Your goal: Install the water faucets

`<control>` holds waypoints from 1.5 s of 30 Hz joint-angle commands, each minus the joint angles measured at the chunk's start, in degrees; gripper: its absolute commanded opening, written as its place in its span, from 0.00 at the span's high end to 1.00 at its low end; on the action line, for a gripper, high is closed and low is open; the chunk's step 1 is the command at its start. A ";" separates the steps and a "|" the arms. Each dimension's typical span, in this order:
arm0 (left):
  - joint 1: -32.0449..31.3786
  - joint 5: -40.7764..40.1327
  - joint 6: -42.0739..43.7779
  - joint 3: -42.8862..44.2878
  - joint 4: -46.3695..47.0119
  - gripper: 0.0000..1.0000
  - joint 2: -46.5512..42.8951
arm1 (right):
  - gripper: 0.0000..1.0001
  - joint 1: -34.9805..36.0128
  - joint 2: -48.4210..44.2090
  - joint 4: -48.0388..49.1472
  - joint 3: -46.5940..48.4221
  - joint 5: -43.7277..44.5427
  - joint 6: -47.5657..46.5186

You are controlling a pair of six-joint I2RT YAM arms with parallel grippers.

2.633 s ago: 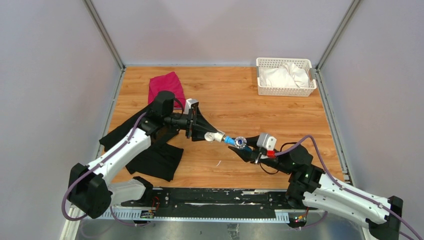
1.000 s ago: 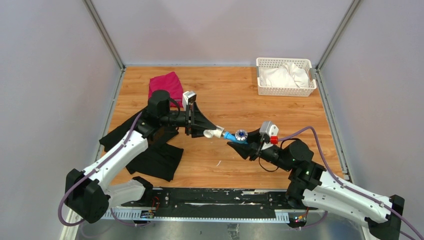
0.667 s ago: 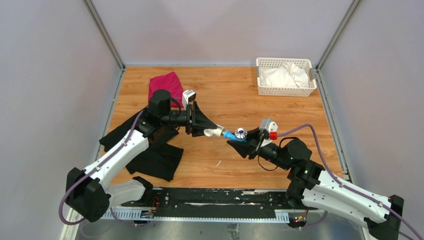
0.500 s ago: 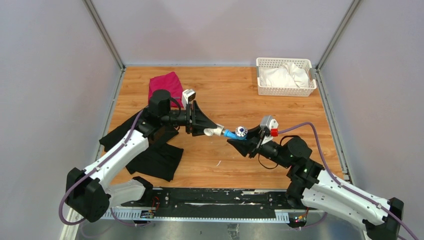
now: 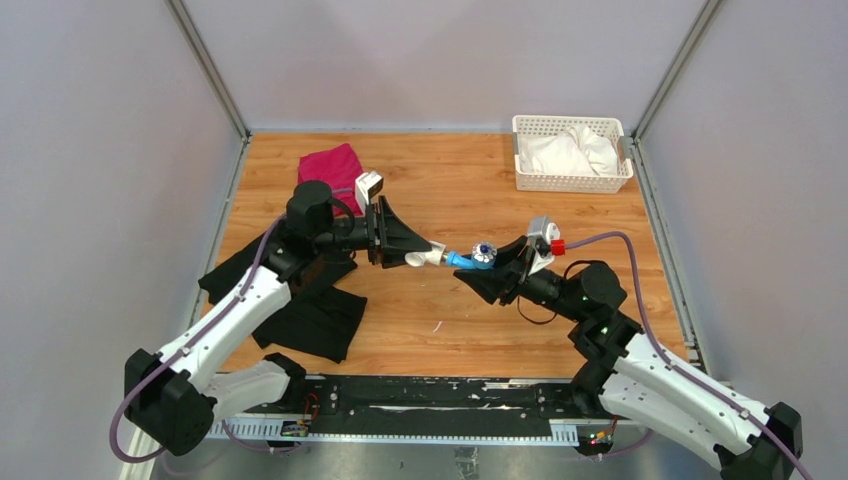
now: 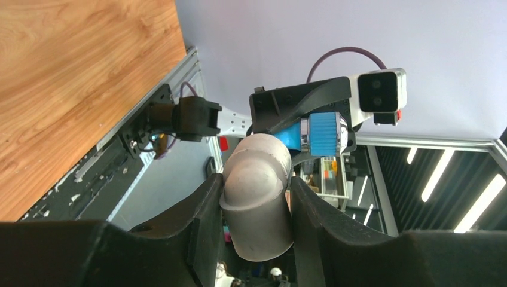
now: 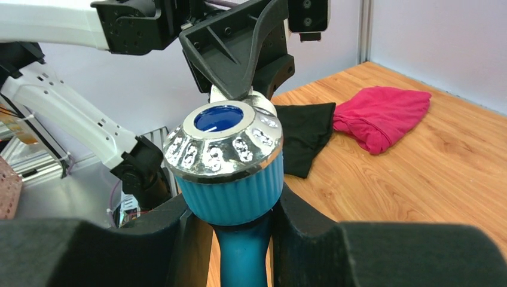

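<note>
Where the two arms meet, just below the middle of the overhead view, a blue tap [image 5: 468, 259] and a white fitting [image 5: 431, 257] are held end to end in the air over the wooden table [image 5: 450, 180]. The left gripper [image 5: 418, 256] extends in from the left, its jaws clamped on the fitting. In the left wrist view the grey-white elbow sits squeezed between both black fingers [image 6: 206, 209] at bottom centre. The right gripper [image 5: 488, 268] extends in from the right, its jaws closed around the tap's blue stem just under the knob. In the right wrist view the knob fills the centre, with ribbed blue sides, a dimpled silver rim and a blue disc on top. The tap's blue end meets the fitting's mouth; how far it is in cannot be told. A pink cloth [image 5: 333, 168] lies at the upper left of the table. A black cloth [image 5: 310, 320] lies at lower left under the left arm. A white basket [image 5: 570, 183] holding white fabric sits in the upper right corner.
</note>
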 commanded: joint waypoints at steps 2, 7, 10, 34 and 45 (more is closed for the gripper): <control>-4.44 2.31 6.83 -0.65 12.93 1.00 -2.24 | 1.00 -1.70 3.44 9.01 -1.08 -8.55 15.07; -4.43 1.12 8.39 -1.24 13.42 1.00 -3.71 | 1.00 -3.53 5.15 10.46 -0.23 -11.84 18.03; -4.47 0.56 8.98 -1.79 13.42 1.00 -4.13 | 1.00 -3.93 6.19 11.55 0.36 -13.41 19.63; -4.43 -9.85 18.41 -5.86 15.54 1.00 -13.92 | 1.00 -8.07 17.52 24.40 2.70 -20.56 39.31; -4.49 -11.29 17.27 -6.17 17.47 1.00 -13.71 | 1.00 -8.09 19.27 25.95 2.17 -19.90 40.68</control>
